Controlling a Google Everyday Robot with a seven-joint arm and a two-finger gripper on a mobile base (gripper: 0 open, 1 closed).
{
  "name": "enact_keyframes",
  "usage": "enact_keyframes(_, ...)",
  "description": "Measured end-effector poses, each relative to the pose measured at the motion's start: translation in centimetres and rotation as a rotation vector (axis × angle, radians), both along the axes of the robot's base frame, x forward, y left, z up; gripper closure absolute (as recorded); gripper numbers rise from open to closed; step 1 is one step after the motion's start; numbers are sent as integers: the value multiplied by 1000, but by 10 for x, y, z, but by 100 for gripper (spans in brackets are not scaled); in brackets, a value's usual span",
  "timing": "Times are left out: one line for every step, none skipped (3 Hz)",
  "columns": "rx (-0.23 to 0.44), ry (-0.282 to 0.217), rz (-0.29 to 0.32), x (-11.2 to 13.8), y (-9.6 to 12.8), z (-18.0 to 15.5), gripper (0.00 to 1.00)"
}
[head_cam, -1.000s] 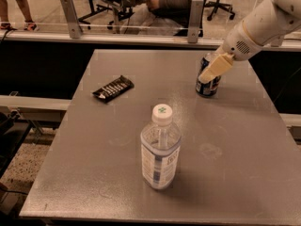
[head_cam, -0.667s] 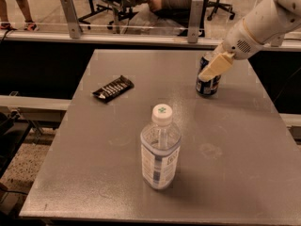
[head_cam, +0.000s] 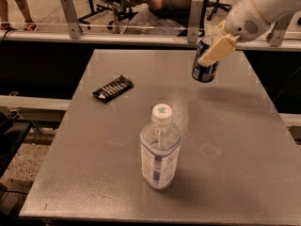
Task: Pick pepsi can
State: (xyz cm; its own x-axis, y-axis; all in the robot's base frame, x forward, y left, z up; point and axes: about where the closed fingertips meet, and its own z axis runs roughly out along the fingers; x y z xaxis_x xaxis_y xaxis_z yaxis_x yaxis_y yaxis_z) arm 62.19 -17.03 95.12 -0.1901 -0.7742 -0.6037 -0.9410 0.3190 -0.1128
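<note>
The pepsi can (head_cam: 203,73) is in the pincer (head_cam: 210,53) right now, over the far right part of the worktop (head_cam: 235,140). I see a pale finger (head_cam: 217,50) laid across the near side of the can, and the other one is hidden behind it. So I call the pincer closed on the can, gripping its upper half from the sides.

The can's base looks clear of the surface; there is bare grey worktop under it, and I judge it is hanging in the air, not standing. Its long axis is close to upright, with the silver top tipped a little towards the arm (head_cam: 263,6), which comes in from the upper right.

That is the relation I am watching: the can sits right between the fingers, with most of its body hanging below the grip, so any further lift just goes straight up along that axis. There is only one arm here, so no choice to make.

The water bottle (head_cam: 160,149) stands well apart at the near middle, and the dark snack wrapper (head_cam: 113,88) lies far off to the left. Neither is in the way. I judge the pick essentially made, provided the grip does not slip.
</note>
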Motion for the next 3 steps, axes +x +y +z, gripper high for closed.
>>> enact_keyframes(35,-28,86,-6,10,38,100)
enact_keyframes(47,-44,125,-9,15,54,100)
enact_keyframes(54,-58,116,-3,17,54,100)
